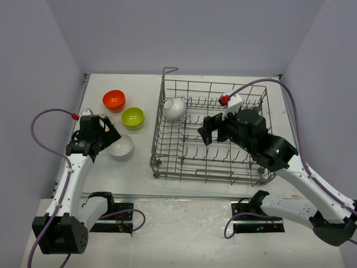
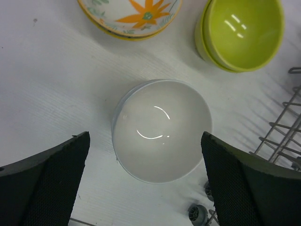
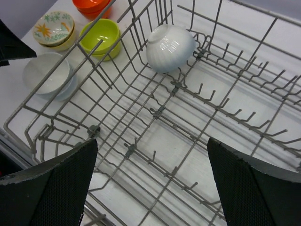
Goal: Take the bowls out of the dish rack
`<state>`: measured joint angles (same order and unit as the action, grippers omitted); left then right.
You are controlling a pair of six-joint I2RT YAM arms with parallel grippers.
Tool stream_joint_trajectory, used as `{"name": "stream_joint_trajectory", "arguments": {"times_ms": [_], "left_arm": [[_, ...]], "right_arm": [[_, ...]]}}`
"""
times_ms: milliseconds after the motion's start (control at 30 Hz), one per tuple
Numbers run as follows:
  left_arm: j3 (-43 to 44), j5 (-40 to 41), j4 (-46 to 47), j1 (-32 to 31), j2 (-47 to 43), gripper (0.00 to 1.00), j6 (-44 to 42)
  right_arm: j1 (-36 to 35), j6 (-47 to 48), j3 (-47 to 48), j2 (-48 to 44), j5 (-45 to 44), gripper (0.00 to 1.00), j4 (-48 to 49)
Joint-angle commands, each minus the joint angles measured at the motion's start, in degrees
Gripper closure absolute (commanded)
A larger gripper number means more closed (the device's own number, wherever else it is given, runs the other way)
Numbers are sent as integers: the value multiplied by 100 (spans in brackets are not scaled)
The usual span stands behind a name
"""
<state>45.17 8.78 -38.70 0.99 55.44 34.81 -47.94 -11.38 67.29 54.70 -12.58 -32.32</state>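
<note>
1 wht bowl (image 1: 174, 108) in rack (image 1: 192, 153)

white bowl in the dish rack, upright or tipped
Tipped. The white bowl leans on its side inside the dish rack, its ribbed outside showing and its opening turned away.

**White Counter, Pale Walls**

A white counter (image 1: 134, 173) spanned the booth. Close up in the left wrist view, its surface looked faintly ribbed and carried one small dark speck (image 2: 35, 20). A back wall (image 1: 184, 33), a left wall (image 1: 33, 84) and a right wall (image 1: 329, 84), all pale lavender-grey, enclosed it. A metal rail (image 1: 178, 196) ran along its near edge.
</note>
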Motion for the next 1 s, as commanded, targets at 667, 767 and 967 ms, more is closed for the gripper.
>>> {"name": "stream_joint_trajectory", "arguments": {"times_ms": [667,767,967], "left_arm": [[159,695,723,-38,-2705,0,-1099],[185,722,706,-186,-2793,0,-1099],[89,740,732,-266,-2767,0,-1081]], "right_arm": [[2439,-3670,1893,5032,2840,1,2010],[2439,-3652,2034,5313,2883,1,2010],[2439,-3819,2113,5718,3516,1,2431]]}}
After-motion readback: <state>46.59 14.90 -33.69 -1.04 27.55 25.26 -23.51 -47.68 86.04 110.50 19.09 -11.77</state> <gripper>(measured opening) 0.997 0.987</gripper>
